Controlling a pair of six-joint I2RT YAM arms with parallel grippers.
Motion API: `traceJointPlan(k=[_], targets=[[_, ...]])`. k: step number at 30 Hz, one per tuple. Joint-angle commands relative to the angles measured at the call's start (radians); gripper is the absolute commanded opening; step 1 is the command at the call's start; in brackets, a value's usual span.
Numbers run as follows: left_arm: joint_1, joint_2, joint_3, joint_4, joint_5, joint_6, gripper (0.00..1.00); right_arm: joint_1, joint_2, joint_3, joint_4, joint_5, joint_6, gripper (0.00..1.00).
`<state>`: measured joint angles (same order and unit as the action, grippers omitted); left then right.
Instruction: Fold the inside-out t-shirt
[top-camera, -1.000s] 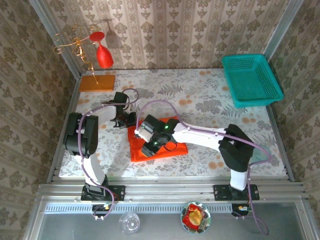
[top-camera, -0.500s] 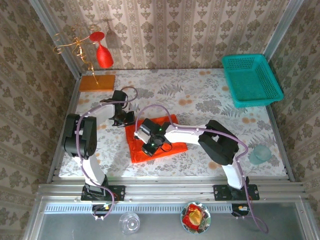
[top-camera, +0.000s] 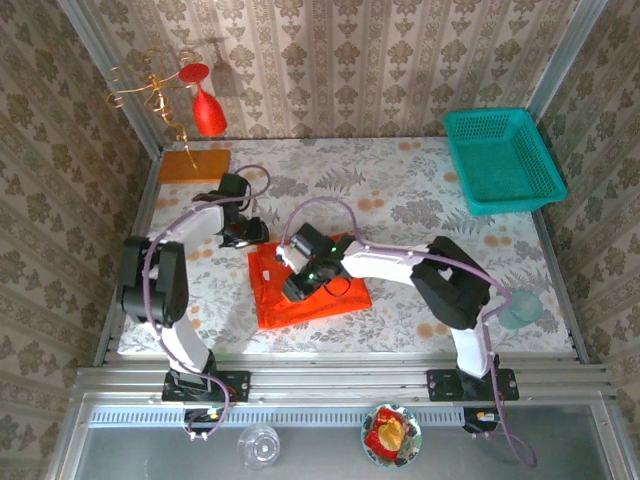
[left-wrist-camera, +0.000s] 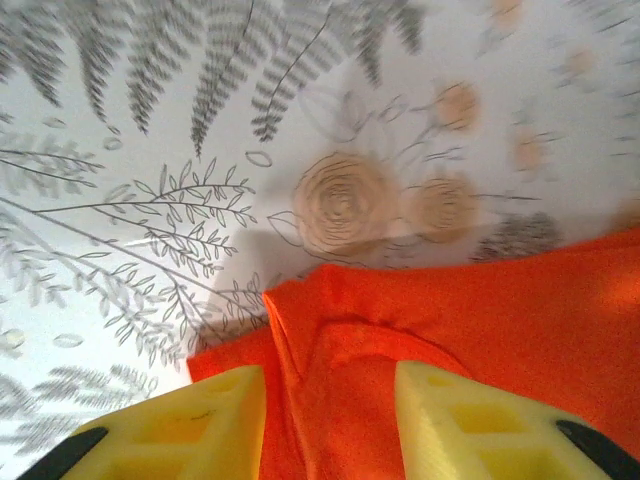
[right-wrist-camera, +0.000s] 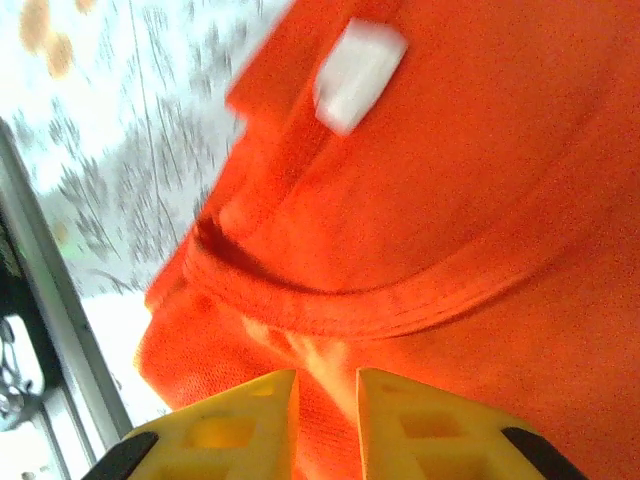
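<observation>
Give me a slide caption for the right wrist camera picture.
Right gripper hovers over the inside-out t-shirt beside its collar seam, white label exposed, patterned table beyond.

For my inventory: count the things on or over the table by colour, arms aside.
Orange-red: 3, t-shirt, board, wine glass
Teal: 2, basket, cup
Gold: 1, wire stand
Total: 6

The right end effector (right-wrist-camera: 327, 385) has its yellow fingers (right-wrist-camera: 240, 425) close together, a puckered ridge of the inside-out t-shirt (right-wrist-camera: 480, 230) lying below the narrow gap beside the ribbed collar (right-wrist-camera: 340, 310). A white label (right-wrist-camera: 360, 72) lies beyond the collar, and fern-printed tabletop (right-wrist-camera: 130, 130) borders the cloth
</observation>
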<state>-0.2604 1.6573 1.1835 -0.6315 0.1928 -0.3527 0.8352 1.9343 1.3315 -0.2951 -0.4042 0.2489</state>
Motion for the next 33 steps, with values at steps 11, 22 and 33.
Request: traceJointPlan(k=[11, 22, 33], targets=[[-0.289, -0.213, -0.184, -0.036, 0.013, -0.204, 0.22, -0.254, 0.101, 0.144, -0.136, -0.101, 0.100, 0.25], [-0.285, -0.218, -0.469, 0.125, -0.004, -0.302, 0.11, -0.365, 0.282, 0.264, -0.303, -0.129, 0.145, 0.21], [-0.146, 0.046, -0.190, 0.113, 0.019, -0.095, 0.10, -0.386, 0.071, -0.098, -0.288, -0.103, 0.202, 0.21]])
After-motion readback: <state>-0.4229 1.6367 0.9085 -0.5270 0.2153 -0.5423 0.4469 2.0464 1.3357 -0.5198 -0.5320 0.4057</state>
